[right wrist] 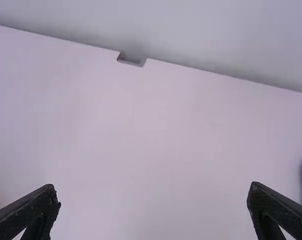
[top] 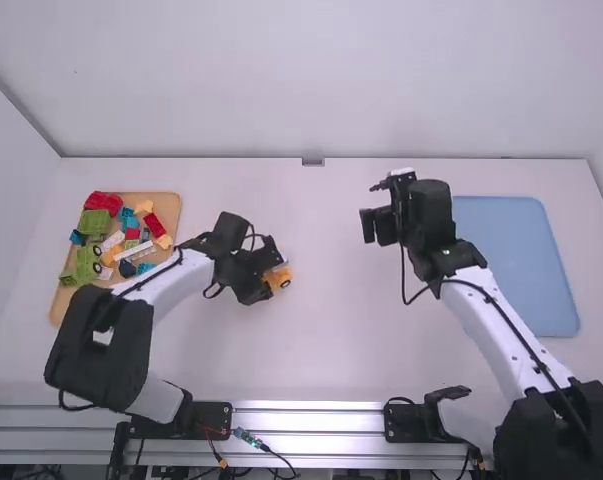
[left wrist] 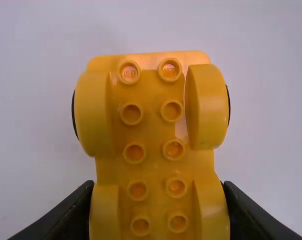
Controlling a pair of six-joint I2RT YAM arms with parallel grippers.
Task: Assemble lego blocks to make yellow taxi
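Note:
My left gripper (top: 265, 279) is left of the table's middle, shut on a yellow car base (top: 282, 277). In the left wrist view the car base (left wrist: 153, 125) turns its studded face to the camera, rounded fenders along both sides and dark wheel edges behind the farther pair. The left gripper (left wrist: 158, 200) has a finger pressed to each side of it. Over the right half, short of the blue tray, my right gripper (top: 380, 226) is held open with nothing in it; its fingers are wide apart at the bottom of the right wrist view, gripper (right wrist: 153, 196).
A wooden tray (top: 171, 200) at the far left holds many loose blocks: green, red, blue, white and orange-yellow, with wheeled pieces among them. The left forearm passes close by its front edge. On the right lies a flat blue tray (top: 526, 265), partly behind the right arm.

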